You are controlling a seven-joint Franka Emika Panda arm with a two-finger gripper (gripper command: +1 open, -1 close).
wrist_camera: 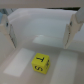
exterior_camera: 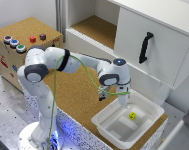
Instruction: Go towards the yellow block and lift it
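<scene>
Inside the white plastic tray (exterior_camera: 153,111), near its middle, sits the small yellow cube with dark marks (exterior_camera: 132,115). My gripper (exterior_camera: 123,104) hangs above it, fingers (wrist_camera: 10,34) spread wide. I judge I should centre over the cube, descend straight, then close gently.

In the exterior view the yellow block (exterior_camera: 132,115) is too small for its dark marks to be read (only a speck in the white tray (exterior_camera: 109,129)). The gripper (exterior_camera: 123,105) fingertips blur together there. In the wrist view the fingers (wrist_camera: 10,33) are cut off by the picture's edge.
</scene>
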